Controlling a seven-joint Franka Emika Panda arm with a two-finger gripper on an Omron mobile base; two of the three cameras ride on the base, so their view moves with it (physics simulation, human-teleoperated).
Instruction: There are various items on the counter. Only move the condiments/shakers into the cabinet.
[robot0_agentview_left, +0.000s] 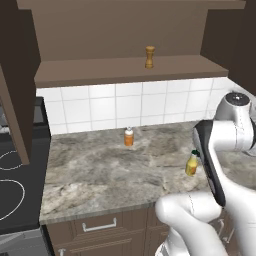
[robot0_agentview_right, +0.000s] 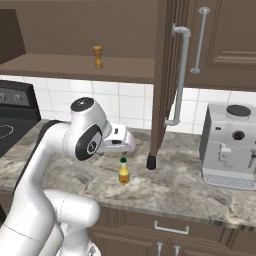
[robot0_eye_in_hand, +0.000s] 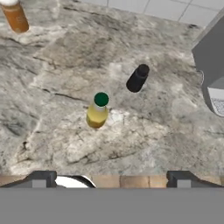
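Wooden shaker (robot0_agentview_left: 149, 56) seen upright on cabinet shelf (robot0_agentview_left: 100, 72), yellow bottle (robot0_eye_in_hand: 97, 111) and black shaker (robot0_eye_in_hand: 137, 78) left on counter (robot0_eye_in_hand: 65, 87), gripper (robot0_eye_in_hand: 111, 178) held wide open above, nothing gripped.

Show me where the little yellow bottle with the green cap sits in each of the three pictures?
Left base view: yellow bottle at right, beside the white arm.
Right base view: the bottle at centre, on the counter.
Hand view: the bottle at centre-left.
Shared landmark: the black shaker close by.
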